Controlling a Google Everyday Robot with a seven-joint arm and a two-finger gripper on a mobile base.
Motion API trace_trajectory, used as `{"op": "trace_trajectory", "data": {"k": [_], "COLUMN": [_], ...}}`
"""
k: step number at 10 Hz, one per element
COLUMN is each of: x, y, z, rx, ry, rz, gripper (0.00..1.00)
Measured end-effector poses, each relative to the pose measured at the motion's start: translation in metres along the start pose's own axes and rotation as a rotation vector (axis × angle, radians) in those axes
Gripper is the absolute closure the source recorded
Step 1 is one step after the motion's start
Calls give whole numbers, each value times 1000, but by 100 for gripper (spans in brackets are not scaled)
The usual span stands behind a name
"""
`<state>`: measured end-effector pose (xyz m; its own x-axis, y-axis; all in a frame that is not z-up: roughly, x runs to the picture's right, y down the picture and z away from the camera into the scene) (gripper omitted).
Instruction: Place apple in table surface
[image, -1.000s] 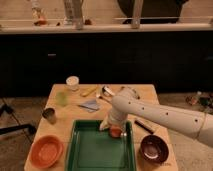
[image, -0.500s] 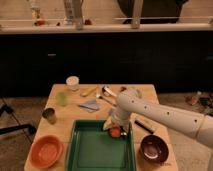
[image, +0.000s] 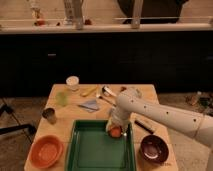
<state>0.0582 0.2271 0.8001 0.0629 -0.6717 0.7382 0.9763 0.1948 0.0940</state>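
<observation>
1. table surface (image: 144, 94): light tan wooden top, rectangular, plank grain visible; set in front of a long dark counter front.
2. green tray (image: 85, 150): rectangular plastic, laid on the near middle of the table surface, between the two bowls.
3. apple (image: 116, 133): small, round, orange-red; seen inside the green tray, at its far right corner, close to the rim. it is not on the bare wood. whether it rests on the tray floor or is lifted just off it cannot be told.
4. gripper (image: 115, 128): pointed downward, placed directly over the apple and at least touching its top. whether the apple is clasped or let go cannot be told.
5. arm (image: 165, 116): white, reaching in from the right edge across the right side of the table.
6. orange bowl (image: 46, 151): near left corner, just beside the tray.
7. dark maroon bowl (image: 154, 148): near right corner, just beside the tray, below the arm.
8. white cup (image: 73, 82): far left part of the table.
9. pale green cup (image: 61, 98): near the white cup, nearer the front.
10. dark metal cup (image: 49, 115): left edge, between the pale green cup and the orange bowl.
11. blue-grey cloth (image: 90, 104): flat, just behind the tray.
12. dark bar-shaped item (image: 145, 125): right of the tray, partly under the arm; kind not clear.
</observation>
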Motion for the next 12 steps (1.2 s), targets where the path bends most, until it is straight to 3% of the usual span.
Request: {"op": "trace_trajectory", "data": {"k": [3,5,10,12], "x": [0,0,0,-2], "y": [-1,-1,-1,-4], "z": [0,0,0,-10], "rx": [0,0,2,-1], "ry": [-1,0,0,27], "rz": [-2,-3,-1,3], "gripper": [84,98,100,100]}}
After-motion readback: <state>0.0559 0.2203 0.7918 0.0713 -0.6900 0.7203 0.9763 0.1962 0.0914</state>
